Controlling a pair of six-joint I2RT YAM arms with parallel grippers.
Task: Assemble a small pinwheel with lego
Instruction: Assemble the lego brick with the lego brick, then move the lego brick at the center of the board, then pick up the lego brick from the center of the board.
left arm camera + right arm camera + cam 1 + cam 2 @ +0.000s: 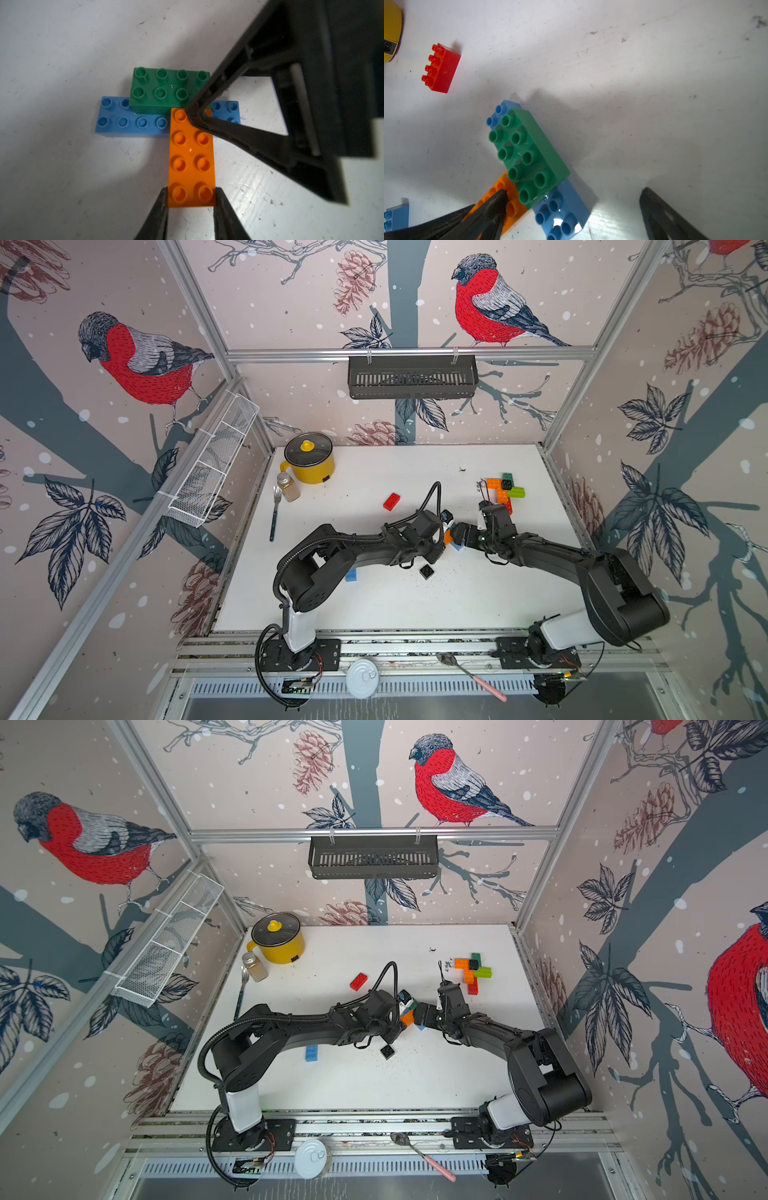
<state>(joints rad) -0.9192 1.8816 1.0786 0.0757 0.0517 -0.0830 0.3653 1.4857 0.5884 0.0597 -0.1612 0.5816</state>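
In the left wrist view my left gripper [191,197] is shut on the near end of an orange brick [191,158]. The brick's far end lies over a blue brick [128,122], right beside a dark green brick [166,89] stacked on the blue. My right gripper [574,191] is open; one fingertip [500,197] rests on the orange brick [512,207] next to the green brick [529,155], the other stands off beyond the blue brick [562,214]. In both top views the grippers meet at mid-table over the orange brick [448,537] [407,1017].
Loose on the table are a red brick [391,502], a blue brick [351,575] and a small black square [426,571]. A built cross of bricks [505,491] lies at the back right. A yellow pot [309,458], spice jar [288,487] and fork [274,512] stand back left.
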